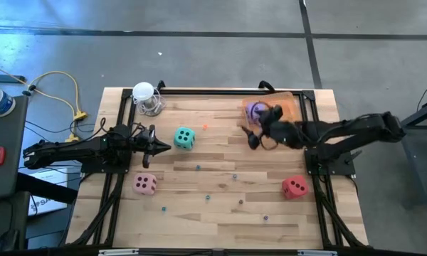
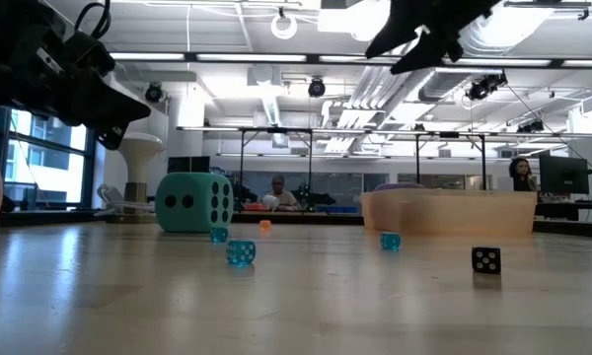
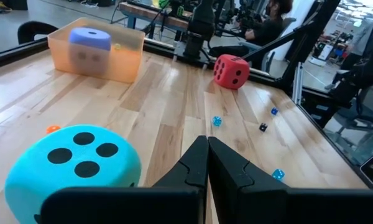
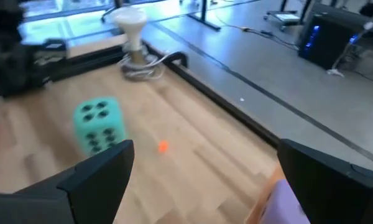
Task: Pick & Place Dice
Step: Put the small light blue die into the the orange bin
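The teal die (image 1: 184, 139) rests on the table's middle, with my shut left gripper (image 1: 162, 146) just left of it and nothing between its fingers (image 3: 206, 167). The purple die (image 1: 255, 110) lies in an orange see-through bin (image 1: 288, 105) at the far right. My right gripper (image 1: 260, 129) hangs open in the air by the bin's near left corner, high above the table (image 2: 424, 39), empty (image 4: 205, 180). The pink die (image 1: 144, 184) sits near left and the red die (image 1: 294, 187) near right, both flat on the wood.
A white-topped lamp-like thing (image 1: 146, 98) stands at the far left corner. Small blue dice (image 2: 240, 252) and a tiny black die (image 2: 485, 259) lie scattered over the near half. A black frame (image 1: 314, 171) runs along the table's sides.
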Controlling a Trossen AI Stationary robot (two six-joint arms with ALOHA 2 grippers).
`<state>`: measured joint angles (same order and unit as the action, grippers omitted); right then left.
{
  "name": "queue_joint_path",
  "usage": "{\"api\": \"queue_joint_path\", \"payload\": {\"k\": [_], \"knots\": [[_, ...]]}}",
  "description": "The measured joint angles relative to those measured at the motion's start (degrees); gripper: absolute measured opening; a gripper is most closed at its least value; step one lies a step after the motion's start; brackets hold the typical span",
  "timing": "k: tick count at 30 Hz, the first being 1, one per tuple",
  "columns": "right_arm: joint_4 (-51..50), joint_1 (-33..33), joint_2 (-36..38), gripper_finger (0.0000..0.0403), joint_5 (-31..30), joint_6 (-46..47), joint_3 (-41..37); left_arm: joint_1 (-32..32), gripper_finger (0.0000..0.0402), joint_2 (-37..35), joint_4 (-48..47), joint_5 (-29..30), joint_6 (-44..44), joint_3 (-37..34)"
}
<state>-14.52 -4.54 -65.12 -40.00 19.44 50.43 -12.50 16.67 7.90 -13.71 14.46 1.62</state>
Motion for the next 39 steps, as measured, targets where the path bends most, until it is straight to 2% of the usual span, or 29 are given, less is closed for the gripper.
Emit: {"api": "queue_joint_path", "payload": {"k": [8, 14, 24, 29, 33, 39], "knots": [[-3.56, -12.12, -4.61, 0.0388, -7.82, 9.45, -0.01, 0.00, 0.0002, 0.00, 0.00, -0.03, 0.61, 0.00], [-3.67, -16.51, -8.37, 0.0388, -7.84, 10.86, -0.01, -0.02, 0.0002, 0.00, 0.02, -0.01, 0.18, -0.02], [-5.06, -16.87, -16.06, 0.0388, -6.43, 9.80, 0.00, 0.00, 0.0002, 0.00, 0.02, 0.43, -0.90, -0.01], [0.75, -16.73, -19.92, 0.0388, -1.90, 10.39, 0.00, 0.00, 0.0002, 0.00, 0.02, 0.12, -0.42, -0.01], [6.46, -16.73, -22.80, 0.0388, 2.65, 6.40, -0.01, -0.02, 0.0002, 0.00, 0.04, 0.10, -0.34, 0.00], [8.49, -16.73, -25.05, 0.0388, 3.64, 4.80, 0.00, 0.00, 0.0002, 0.00, 0.04, 0.07, 0.48, -0.01]]}}
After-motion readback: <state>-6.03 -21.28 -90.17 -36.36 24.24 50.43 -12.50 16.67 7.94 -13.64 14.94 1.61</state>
